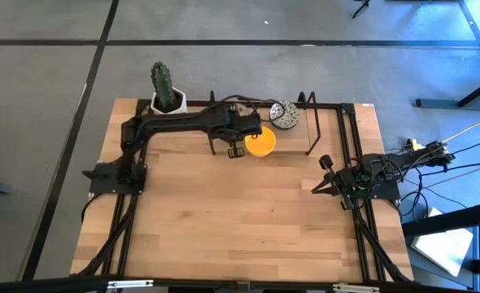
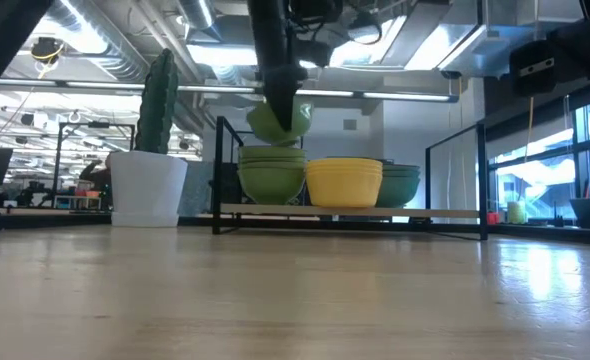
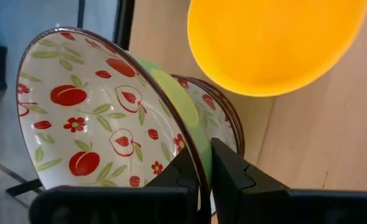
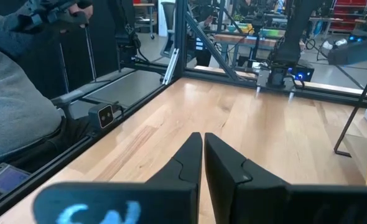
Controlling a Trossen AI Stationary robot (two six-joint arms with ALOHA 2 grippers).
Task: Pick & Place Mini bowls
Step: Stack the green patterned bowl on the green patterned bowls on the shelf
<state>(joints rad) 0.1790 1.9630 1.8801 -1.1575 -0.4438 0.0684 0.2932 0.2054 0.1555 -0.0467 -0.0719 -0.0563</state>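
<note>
Mini bowl (image 3: pixel 102 112) rim pinched in left hand (image 3: pixel 205 165), above stacked bowls (image 2: pixel 272 170), right hand (image 4: pixel 203 155) closed.

Grey tiled floor (image 1: pixel 45 73) around the wooden table (image 1: pixel 240 220); exposed ceiling ducts (image 2: pixel 105 70); bright windows (image 2: pixel 535 170) on one side.

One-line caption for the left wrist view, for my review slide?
Left gripper pinches the rim of a fruit-patterned mini bowl, lifted above the stack, beside a yellow bowl.
</note>
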